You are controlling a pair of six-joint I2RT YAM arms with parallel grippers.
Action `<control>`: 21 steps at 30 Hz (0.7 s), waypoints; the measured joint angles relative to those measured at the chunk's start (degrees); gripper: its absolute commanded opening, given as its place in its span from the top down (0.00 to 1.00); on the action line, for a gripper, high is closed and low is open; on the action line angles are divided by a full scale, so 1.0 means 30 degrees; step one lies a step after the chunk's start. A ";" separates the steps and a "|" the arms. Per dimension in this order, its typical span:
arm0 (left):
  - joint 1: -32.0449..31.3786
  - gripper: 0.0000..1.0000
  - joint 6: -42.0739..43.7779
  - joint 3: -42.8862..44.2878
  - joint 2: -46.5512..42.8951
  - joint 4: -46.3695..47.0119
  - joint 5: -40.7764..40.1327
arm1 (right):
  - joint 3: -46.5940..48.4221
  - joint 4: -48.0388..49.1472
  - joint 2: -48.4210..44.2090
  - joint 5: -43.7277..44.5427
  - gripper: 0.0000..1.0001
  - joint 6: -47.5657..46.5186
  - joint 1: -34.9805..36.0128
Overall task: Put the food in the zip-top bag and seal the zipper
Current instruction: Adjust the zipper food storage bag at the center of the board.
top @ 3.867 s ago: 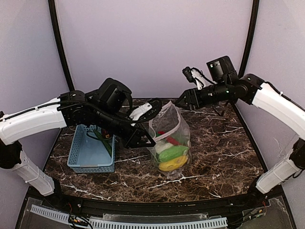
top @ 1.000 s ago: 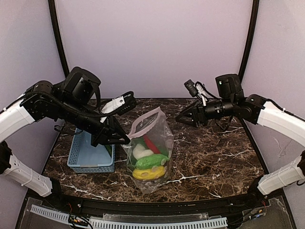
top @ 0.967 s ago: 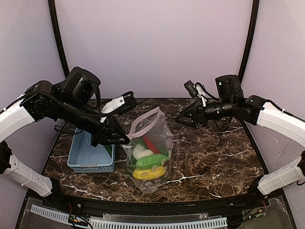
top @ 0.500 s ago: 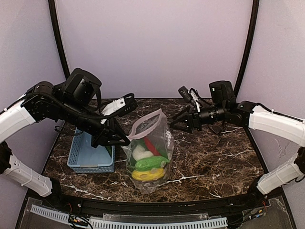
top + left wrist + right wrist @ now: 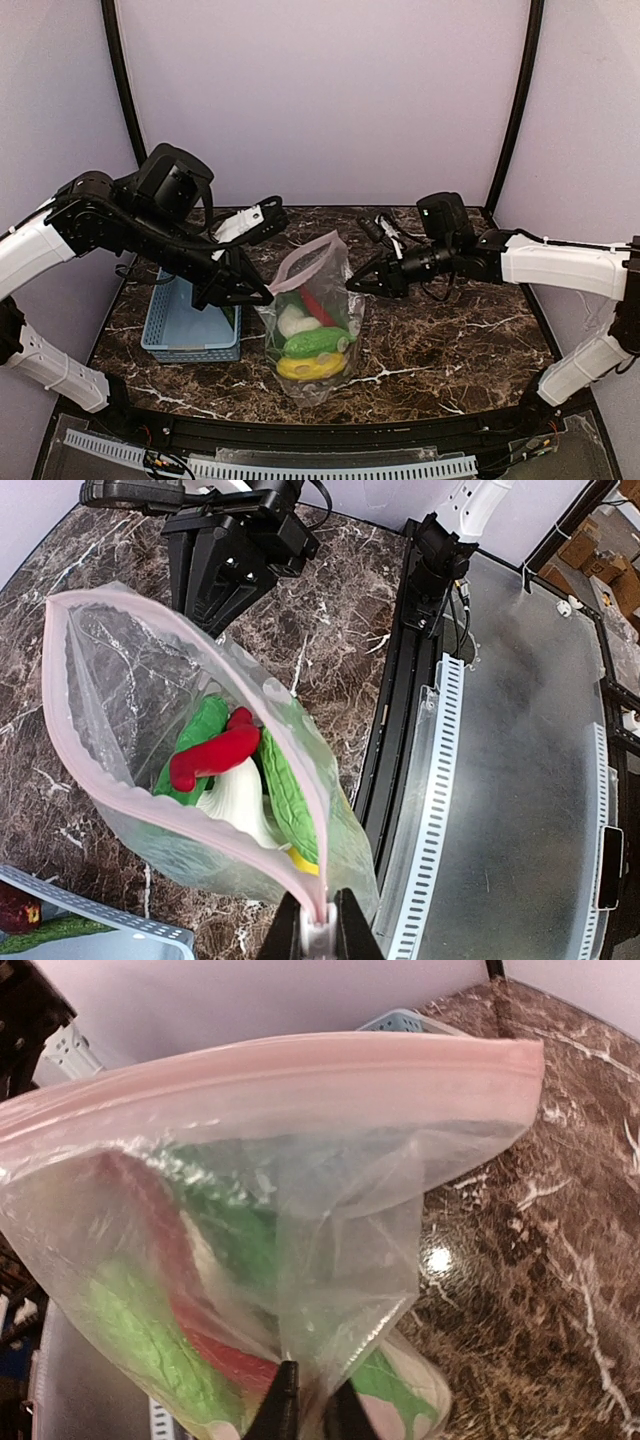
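Observation:
The clear zip-top bag [image 5: 318, 300] stands on the marble table with its mouth open. Its pink zipper [image 5: 180, 815] forms a loop. Inside lies food: a red chilli [image 5: 215, 760], a white piece [image 5: 235, 802], green pieces [image 5: 285, 800] and a yellow piece [image 5: 310, 366]. My left gripper [image 5: 322, 935] is shut on the near end of the zipper. It shows in the top view as the left gripper [image 5: 266, 295], at the bag's left corner. My right gripper [image 5: 310, 1412] pinches a fold of the bag's side wall below the zipper [image 5: 270, 1070]. From above, the right gripper [image 5: 353, 285] is at the bag's right side.
A light blue basket [image 5: 178, 325] sits left of the bag, under my left arm. It holds a dark red fruit [image 5: 14, 920] and a green long piece [image 5: 55, 935]. A black rail and a slotted white duct [image 5: 430, 810] run along the table's near edge.
My right arm has swung left to the bag, and its jaws have closed on the bag's side wall. The left arm and the bag have stayed put.

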 measured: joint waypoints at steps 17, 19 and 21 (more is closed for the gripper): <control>0.0007 0.99 -0.0240 -0.0131 0.0474 0.1217 -0.2142 | -0.3213 -0.1749 -0.8692 0.5034 1.00 0.0539 0.0379; 0.0007 0.99 -0.0044 0.0204 0.1617 0.1282 -0.2193 | -0.4328 -0.1887 -0.8750 0.5391 1.00 0.0918 0.0466; 0.0007 0.99 0.0255 0.0634 0.3060 0.1362 -0.2266 | -0.5610 -0.2361 -0.8888 0.5748 0.86 0.1428 0.0546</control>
